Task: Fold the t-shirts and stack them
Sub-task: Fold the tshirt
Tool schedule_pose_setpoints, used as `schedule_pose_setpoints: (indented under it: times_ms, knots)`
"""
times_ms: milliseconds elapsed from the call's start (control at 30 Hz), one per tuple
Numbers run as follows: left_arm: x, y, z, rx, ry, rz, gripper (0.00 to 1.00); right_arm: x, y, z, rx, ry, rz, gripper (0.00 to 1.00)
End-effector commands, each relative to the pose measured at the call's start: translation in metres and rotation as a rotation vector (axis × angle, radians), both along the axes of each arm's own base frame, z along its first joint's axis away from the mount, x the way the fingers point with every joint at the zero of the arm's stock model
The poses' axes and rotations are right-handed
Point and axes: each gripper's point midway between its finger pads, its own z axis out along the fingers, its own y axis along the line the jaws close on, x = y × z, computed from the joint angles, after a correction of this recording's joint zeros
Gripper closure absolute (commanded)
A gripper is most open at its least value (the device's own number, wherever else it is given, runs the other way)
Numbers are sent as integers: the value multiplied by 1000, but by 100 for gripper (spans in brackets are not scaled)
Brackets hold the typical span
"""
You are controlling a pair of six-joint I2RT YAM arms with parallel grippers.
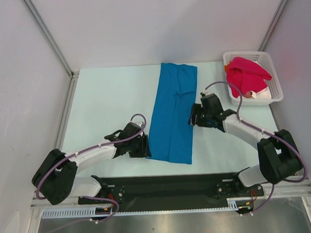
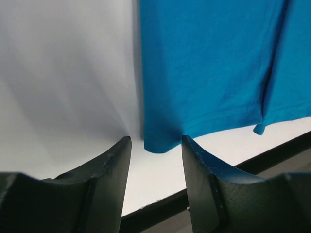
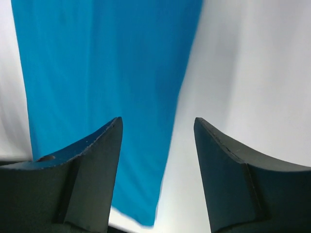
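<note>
A bright blue t-shirt [image 1: 173, 113] lies flat on the table, folded into a long narrow strip running from the back towards the front edge. My left gripper [image 1: 145, 147] is open and empty at the strip's near left corner; that corner [image 2: 158, 143] lies just beyond the gap between the jaws. My right gripper [image 1: 193, 117] is open and empty at the strip's right edge, about halfway along; the cloth [image 3: 102, 73] fills the left of that view. A crimson-pink t-shirt [image 1: 245, 75] lies bunched in the basket, with bits of orange and white cloth beside it.
A white plastic lattice basket [image 1: 269, 63] stands at the back right corner. The pale table [image 1: 107, 98] is enclosed by white walls at the left, back and right. A black base rail [image 1: 169, 186] runs along the near edge.
</note>
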Motion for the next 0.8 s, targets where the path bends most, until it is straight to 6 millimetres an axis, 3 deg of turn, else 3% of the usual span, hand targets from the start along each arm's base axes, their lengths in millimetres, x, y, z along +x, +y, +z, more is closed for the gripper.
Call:
schedule_pose_setpoints:
  times_ms: [0, 67, 100, 300, 400, 433, 533, 767]
  knots:
    - [5, 5, -10, 38, -24, 40, 48, -38, 21, 8, 84, -13, 79, 35]
    - [8, 8, -12, 59, -35, 44, 50, -55, 25, 13, 120, -22, 94, 35]
    - [9, 8, -13, 64, -40, 46, 50, -69, 21, 0, 115, 10, 95, 36]
    - [6, 7, -20, 63, -22, 43, 65, -109, 13, -10, 163, 63, 105, 36]
    - [-1, 5, -22, 50, -17, 38, 78, -129, 9, -18, 177, 98, 117, 36]
    - [-4, 4, -23, 48, -15, 35, 88, -134, 10, -19, 191, 111, 125, 36]
    - [-13, -3, -26, 41, 0, 21, 100, -150, 9, -29, 221, 146, 127, 36]
    - [-51, -41, -23, -4, 27, -23, 100, -176, 0, -45, 241, 236, 54, 37]
